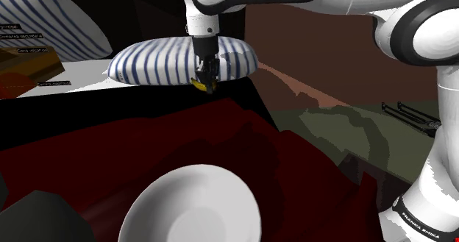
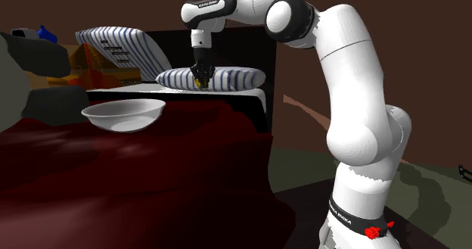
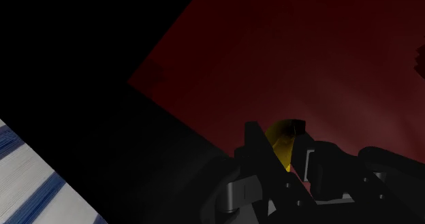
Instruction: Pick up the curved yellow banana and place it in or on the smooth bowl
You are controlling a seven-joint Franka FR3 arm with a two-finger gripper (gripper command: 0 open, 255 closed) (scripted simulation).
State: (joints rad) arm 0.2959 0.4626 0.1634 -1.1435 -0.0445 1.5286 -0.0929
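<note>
Though its long axis cannot be told, the yellow banana (image 3: 280,135) sits clamped in the tool (image 1: 207,84), one tip protruding.

A bed (image 2: 253,96) is covered by a dark red blanket (image 1: 184,148), with a white sheet (image 1: 88,86) left bare at its head. Two white pillows with blue stripes are set there, one lying flat (image 1: 154,62) and one propped behind it (image 2: 113,43). Dull brown walls (image 2: 393,28) and a grey-green floor (image 2: 302,168) are dimly lit.

The hand (image 3: 279,149) hides most of the banana (image 3: 281,132).
</note>
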